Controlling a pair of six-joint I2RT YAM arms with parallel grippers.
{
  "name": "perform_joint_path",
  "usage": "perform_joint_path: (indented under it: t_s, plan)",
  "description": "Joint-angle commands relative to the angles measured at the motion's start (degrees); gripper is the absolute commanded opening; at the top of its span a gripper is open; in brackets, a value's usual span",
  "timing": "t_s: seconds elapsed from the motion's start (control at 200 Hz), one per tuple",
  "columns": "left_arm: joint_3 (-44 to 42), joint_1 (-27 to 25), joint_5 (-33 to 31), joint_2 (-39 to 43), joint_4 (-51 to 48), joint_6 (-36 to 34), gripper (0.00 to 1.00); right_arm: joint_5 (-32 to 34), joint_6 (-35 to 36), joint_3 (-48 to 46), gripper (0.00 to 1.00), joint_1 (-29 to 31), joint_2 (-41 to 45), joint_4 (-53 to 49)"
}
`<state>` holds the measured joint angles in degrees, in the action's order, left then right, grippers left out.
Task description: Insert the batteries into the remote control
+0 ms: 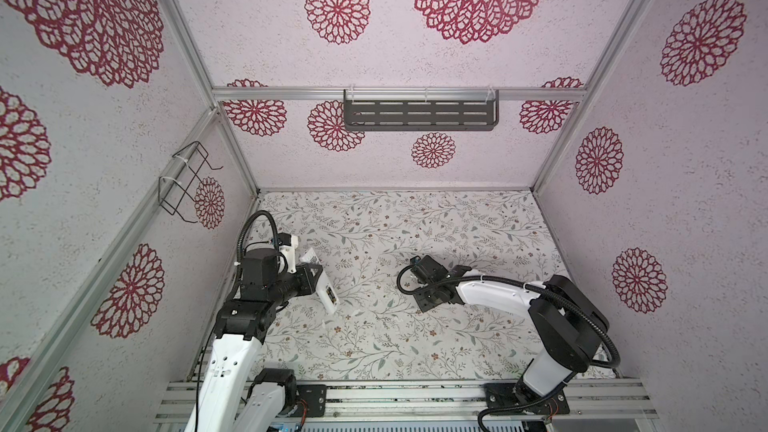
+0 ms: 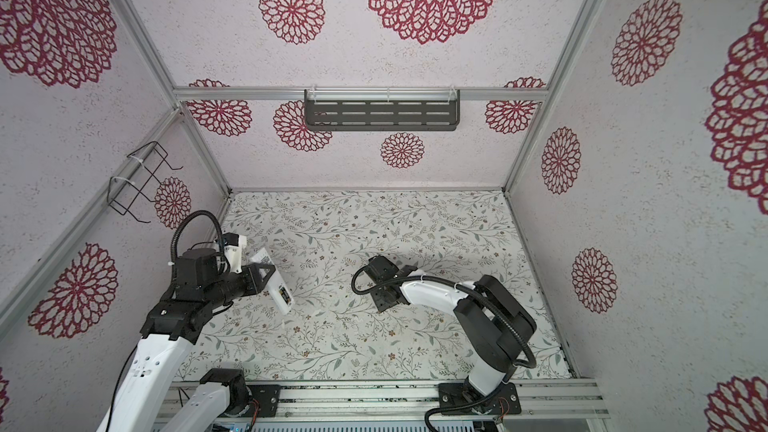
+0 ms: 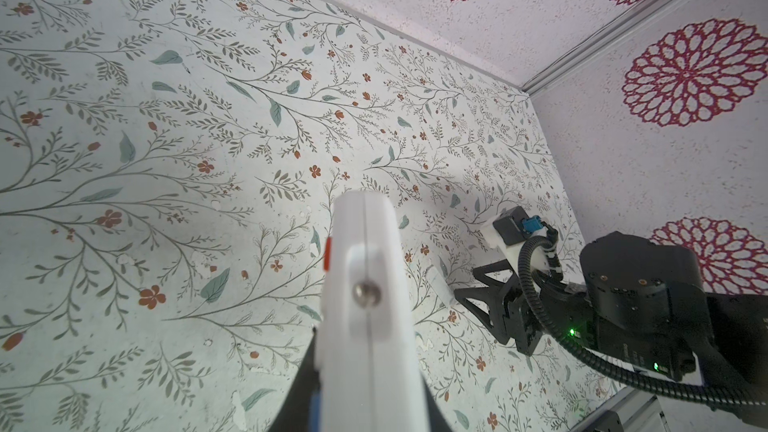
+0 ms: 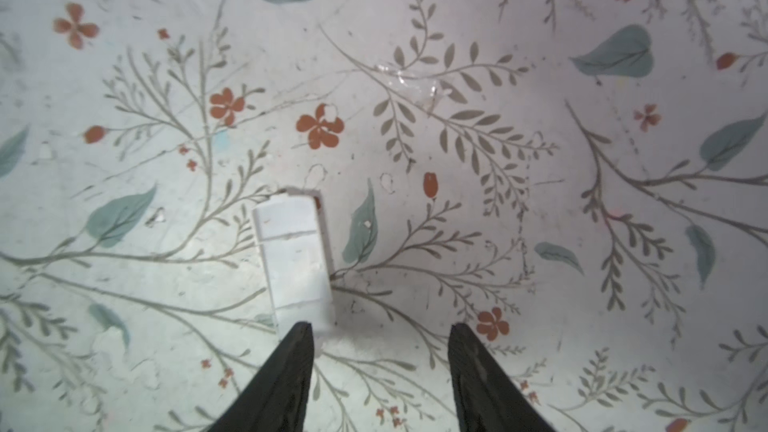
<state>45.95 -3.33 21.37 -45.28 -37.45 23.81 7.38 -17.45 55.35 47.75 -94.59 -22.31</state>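
The remote control (image 1: 321, 284) (image 2: 275, 284), a slim white bar, hangs tilted above the left side of the floral table (image 1: 374, 351), with my left gripper (image 1: 311, 280) (image 3: 365, 401) shut on it. In the left wrist view the remote control (image 3: 365, 251) points away end-on, showing a red button at its side and a small silvery dome at its tip. My right gripper (image 4: 380, 326) (image 1: 434, 295) hovers open over mid-table with nothing between its fingers. A small flat white plastic piece (image 4: 297, 255) (image 3: 440, 290) lies just beyond one fingertip (image 4: 301, 332). I cannot make out the batteries in any view.
Patterned walls close in the table on the left, back and right. A black slotted shelf (image 1: 419, 115) hangs on the back wall and a black wire rack (image 1: 187, 184) on the left wall. An aluminium rail (image 1: 415, 398) carries both arm bases along the front edge.
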Motion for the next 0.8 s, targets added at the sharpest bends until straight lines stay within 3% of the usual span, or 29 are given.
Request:
perform_joint_path:
  t_s: [0.0,0.345,0.615,0.79]
  plan:
    - [-0.57,0.35,0.96,0.8,2.13,-0.4,0.0,-3.8,-3.47,-1.41,0.55,0.42,2.45,1.8]
    - [-0.69,0.36,1.4,1.07,2.4,-0.35,0.0,-5.26,-8.22,-3.56,0.45,0.46,0.52,5.74]
    - [-0.71,0.34,1.59,1.07,2.56,-0.32,0.0,1.94,-6.69,-4.12,0.44,-0.31,1.65,0.27]
    - [-0.78,0.34,1.62,1.16,2.65,-0.28,0.0,2.87,-5.47,-5.07,0.45,-2.64,3.39,-0.55]
